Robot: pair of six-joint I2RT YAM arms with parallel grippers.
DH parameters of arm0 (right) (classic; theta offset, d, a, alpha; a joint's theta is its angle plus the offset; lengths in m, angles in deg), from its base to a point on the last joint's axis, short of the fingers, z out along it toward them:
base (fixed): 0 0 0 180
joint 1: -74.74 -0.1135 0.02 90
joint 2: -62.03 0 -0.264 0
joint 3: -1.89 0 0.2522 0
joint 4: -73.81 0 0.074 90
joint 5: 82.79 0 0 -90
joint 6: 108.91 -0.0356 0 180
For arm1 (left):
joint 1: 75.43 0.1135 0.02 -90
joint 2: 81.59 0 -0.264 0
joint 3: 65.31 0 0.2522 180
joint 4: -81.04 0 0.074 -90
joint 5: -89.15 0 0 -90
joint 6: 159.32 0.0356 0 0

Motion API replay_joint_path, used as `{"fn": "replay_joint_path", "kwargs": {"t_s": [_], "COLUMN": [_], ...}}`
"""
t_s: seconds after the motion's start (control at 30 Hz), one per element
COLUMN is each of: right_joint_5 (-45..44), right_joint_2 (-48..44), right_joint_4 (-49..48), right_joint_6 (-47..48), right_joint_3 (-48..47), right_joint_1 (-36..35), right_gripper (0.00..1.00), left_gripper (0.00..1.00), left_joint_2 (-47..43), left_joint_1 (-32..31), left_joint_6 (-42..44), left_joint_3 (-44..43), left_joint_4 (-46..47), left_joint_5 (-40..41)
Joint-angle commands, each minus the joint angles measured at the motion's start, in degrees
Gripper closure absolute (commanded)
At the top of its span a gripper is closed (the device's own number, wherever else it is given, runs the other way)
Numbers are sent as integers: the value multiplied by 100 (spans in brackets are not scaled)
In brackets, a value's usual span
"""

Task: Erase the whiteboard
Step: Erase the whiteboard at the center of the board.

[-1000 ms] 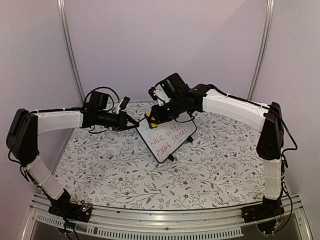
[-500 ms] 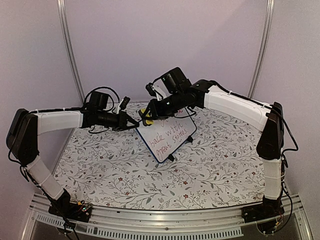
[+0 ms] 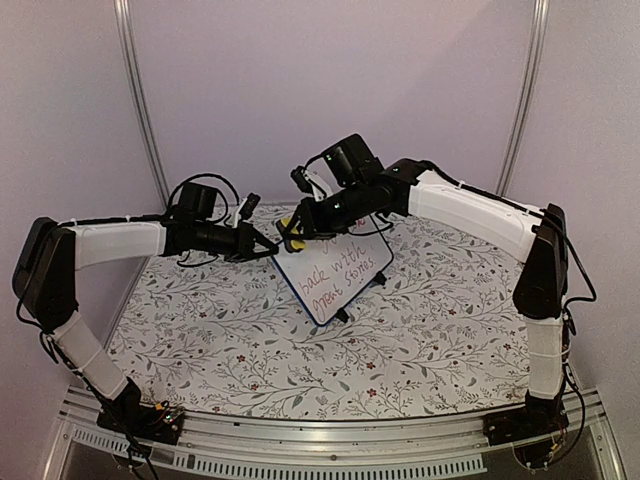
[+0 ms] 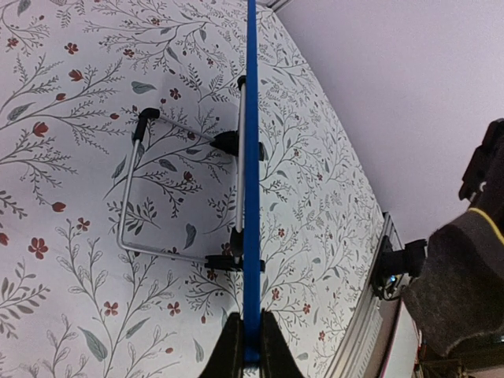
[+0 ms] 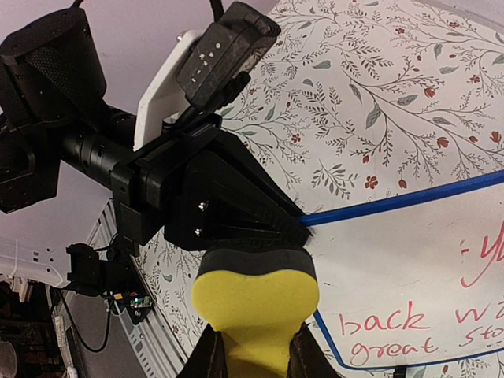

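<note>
Found the small rectangular whiteboard with the thin blue frame [image 3: 338, 278] propped at a tilt toward the back middle of the flower-patterned counter [image 3: 250, 350], carried on a bent silver wire stand with black feet [image 4: 126, 205]. Read red "back with" and a darker line beneath it plainly on the face, so judged the wiping barely begun, if begun at all. Caught more red strokes further along the upper part from the right wrist view. Could not tell whether the blank white patch by the corner was wiped or never written on. Reckoned nearly all the erasing left to do.

Saw the left jaws closed on the board's frame at its upper left corner, pinching the blue edge. Saw the right jaws closed on the yellow sponge eraser with the dark felt face [image 5: 253, 295], poised at that same corner just beside the left jaws. Could not tell whether the felt touched the board. Judged the room tight there, with a knock against the black fingers the risk. Found open board face away from the corner, toward the writing. Beyond the frame, saw patterned counter in front and to both sides, and the pale back wall [image 3: 330, 80] well behind.
</note>
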Motion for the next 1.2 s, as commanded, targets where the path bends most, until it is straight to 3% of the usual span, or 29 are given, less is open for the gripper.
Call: {"fn": "replay_joint_path", "kwargs": {"t_s": [0.0,0.53,1.17], "right_joint_5": [-153,-1648,-2192], "right_joint_2": [-200,-592,102], "right_joint_4": [-45,-1004,-1339], "right_joint_6": [57,792,1008], "right_joint_3": [110,1887,1359], "right_joint_1": [36,54,202], "right_gripper": [83,84,85], "left_gripper": [94,94,94], "left_joint_2": [-43,-22,-59], "left_joint_1": [-33,-61,-73], "left_joint_6": [0,16,101], "left_joint_3": [-106,-106,-128], "left_joint_4": [104,77,3], "left_joint_5": [-43,-6,150]}}
